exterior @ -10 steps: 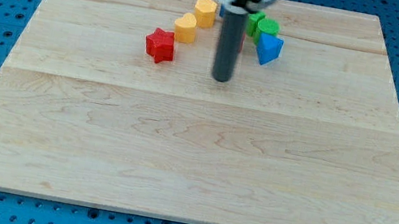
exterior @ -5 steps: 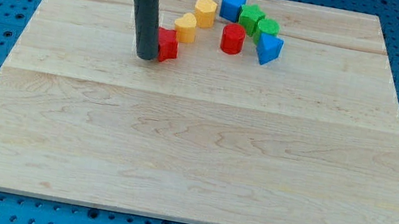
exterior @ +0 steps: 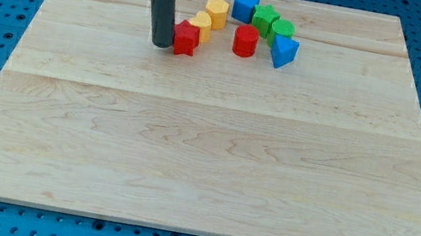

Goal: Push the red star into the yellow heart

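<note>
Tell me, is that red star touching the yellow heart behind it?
Touching. In the camera view the red star sits against the yellow heart with no board showing between them; my tip presses its left side.

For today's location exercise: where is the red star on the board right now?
The red star sits near the view's top, left of centre, against the yellow heart on its upper right, with my tip at its left side.
</note>
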You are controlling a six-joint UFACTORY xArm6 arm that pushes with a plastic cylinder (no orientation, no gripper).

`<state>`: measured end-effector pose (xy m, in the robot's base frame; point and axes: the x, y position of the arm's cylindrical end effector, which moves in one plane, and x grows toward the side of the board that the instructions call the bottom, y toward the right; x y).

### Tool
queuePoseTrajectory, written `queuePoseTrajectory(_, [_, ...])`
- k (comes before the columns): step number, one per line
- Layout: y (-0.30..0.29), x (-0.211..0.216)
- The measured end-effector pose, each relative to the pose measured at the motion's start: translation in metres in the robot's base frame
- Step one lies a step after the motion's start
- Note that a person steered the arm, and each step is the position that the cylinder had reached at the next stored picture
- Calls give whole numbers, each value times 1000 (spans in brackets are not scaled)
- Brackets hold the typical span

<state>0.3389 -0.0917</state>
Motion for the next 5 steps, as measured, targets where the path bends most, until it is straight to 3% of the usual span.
queuePoseTrajectory(5, [2,-18])
